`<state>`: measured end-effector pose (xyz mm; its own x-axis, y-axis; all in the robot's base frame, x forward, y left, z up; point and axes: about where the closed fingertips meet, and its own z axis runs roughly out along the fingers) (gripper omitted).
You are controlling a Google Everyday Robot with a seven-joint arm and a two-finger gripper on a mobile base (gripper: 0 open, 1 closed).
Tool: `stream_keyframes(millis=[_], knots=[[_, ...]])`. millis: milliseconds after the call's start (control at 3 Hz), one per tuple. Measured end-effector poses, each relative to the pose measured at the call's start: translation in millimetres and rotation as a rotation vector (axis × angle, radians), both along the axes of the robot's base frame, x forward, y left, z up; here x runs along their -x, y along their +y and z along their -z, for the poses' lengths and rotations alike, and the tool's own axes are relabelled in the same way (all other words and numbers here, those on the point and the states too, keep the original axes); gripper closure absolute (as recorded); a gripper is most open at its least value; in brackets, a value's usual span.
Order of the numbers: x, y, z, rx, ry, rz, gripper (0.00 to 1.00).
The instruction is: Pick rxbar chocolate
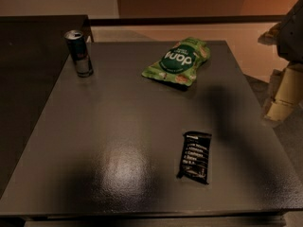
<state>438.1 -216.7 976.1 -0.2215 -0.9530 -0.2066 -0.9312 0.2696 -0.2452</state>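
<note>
The rxbar chocolate point(195, 156) is a small flat black wrapper bar with lines of white text. It lies flat on the dark grey table point(118, 126), right of centre and near the front edge. My gripper point(282, 96) shows partly at the right edge of the view, off the table's right side. It is to the right of the bar and farther back, well apart from it and touching nothing on the table.
A green snack pouch point(179, 61) lies at the table's back centre-right. A slim metal can point(79, 53) stands upright at the back left corner. A darker surface point(28, 56) adjoins the table on the left.
</note>
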Motion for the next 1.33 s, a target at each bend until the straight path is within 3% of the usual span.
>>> stream_keyframes(millis=[667, 1333], knots=[[4, 6, 2, -0.027, -0.001, -0.021, 0.00], [23, 45, 49, -0.187, 0.038, -0.107, 0.00]])
